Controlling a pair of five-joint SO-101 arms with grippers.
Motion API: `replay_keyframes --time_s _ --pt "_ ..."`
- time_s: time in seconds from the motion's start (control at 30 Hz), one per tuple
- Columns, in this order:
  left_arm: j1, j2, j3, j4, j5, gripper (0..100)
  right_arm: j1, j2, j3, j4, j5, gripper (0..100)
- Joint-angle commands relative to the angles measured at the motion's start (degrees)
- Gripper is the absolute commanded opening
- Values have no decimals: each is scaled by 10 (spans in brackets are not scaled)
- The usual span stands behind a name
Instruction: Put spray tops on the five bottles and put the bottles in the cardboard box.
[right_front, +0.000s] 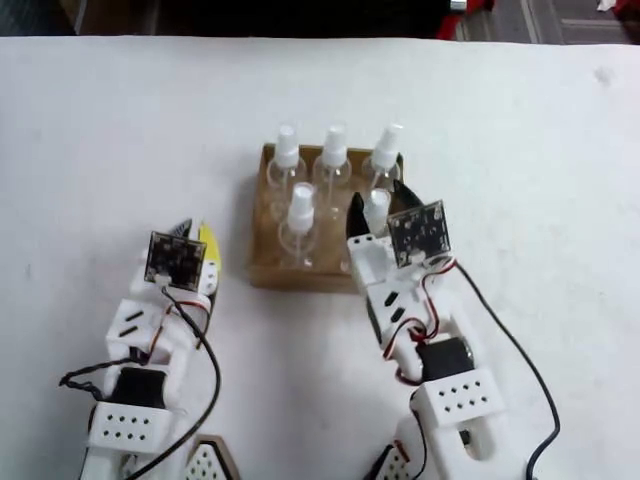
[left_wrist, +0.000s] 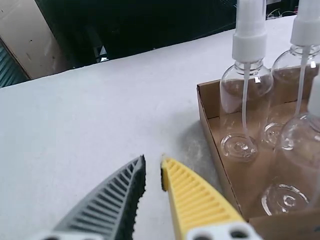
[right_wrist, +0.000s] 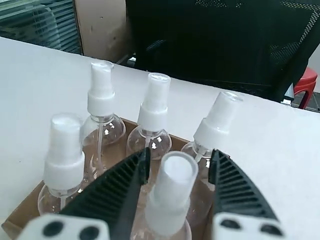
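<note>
All five bottles are in the box, each with a spray top on. The box sits mid-table, between the two arms.

Layout from the high view:
- Back row of three: back-left bottle, back-middle bottle, back-right bottle.
- Front row of two: front-left bottle, front-right bottle.

The back-right bottle looks tilted, and its top leans away from the other two. The rest stand upright.

Right gripper is over the box's right front corner with its jaws spread either side of the front-right bottle's spray top. In my right wrist view there's a sliver of gap on both sides, so it straddles the top without clamping it. The black fingers reach about level with the cap. I can't say whether they touch the bottles behind.

Left gripper is over bare table just beside the box's left wall and apart from it. Its grey finger and yellow finger are all but closed, with a thin slit at the tips and nothing between them. They point along the box's left wall toward the table's far edge.
</note>
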Motion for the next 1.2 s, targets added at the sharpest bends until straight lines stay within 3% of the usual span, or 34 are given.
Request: replay_keyframes --time_s 0.0,0.23,0.4,0.67,0.77,0.93,1.17 --pt "6 -7 -11 -11 -6 60 4 -5 -94 87 -8 166" --pt "6 -7 -11 -11 -6 60 4 -5 -224 214 -9 166" --pt "6 -7 -11 -10 -6 60 8 -5 -359 353 -71 166" --pt "1 -7 -11 -11 -6 60 33 -12 -526 560 -80 142" --pt "1 -7 -11 -11 -6 60 68 -45 -559 590 -81 16" --pt "0 -7 -13 -10 -6 60 109 -157 -564 631 -81 16" --pt "-1 -7 -11 -9 -6 24 109 -335 -564 678 -76 15"
